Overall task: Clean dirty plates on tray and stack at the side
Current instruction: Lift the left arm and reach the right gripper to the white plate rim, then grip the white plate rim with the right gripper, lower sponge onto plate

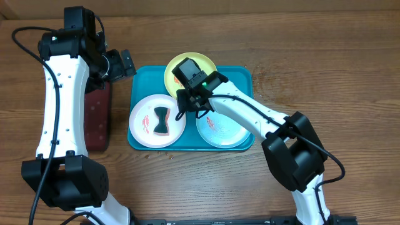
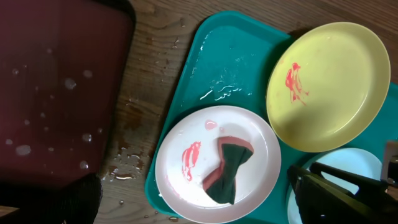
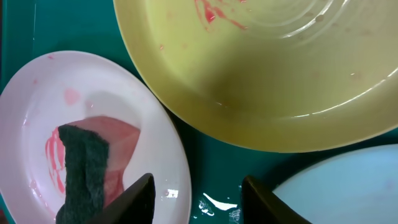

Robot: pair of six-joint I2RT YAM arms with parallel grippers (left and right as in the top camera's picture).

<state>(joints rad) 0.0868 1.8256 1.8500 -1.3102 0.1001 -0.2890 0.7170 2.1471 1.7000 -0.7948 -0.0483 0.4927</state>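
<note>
The white plate (image 1: 140,109) lies front left on the tray (image 1: 147,78) and carries a sponge (image 1: 162,122). The yellow-green plate (image 1: 209,64) overhangs the far rim. The aqua plate (image 1: 222,131) lies front right.

The right gripper (image 3: 199,196) hangs over the bare strip between the white and aqua rims, jaws partly apart and empty.

The left gripper (image 1: 125,64) hovers by the dark red tray (image 1: 97,119), jaws wide and empty.

Bare table (image 1: 312,62) lies right of the tray.

Dark red tray (image 2: 56,93), sponge (image 2: 227,171), wet wooden table (image 1: 312,50)
</note>
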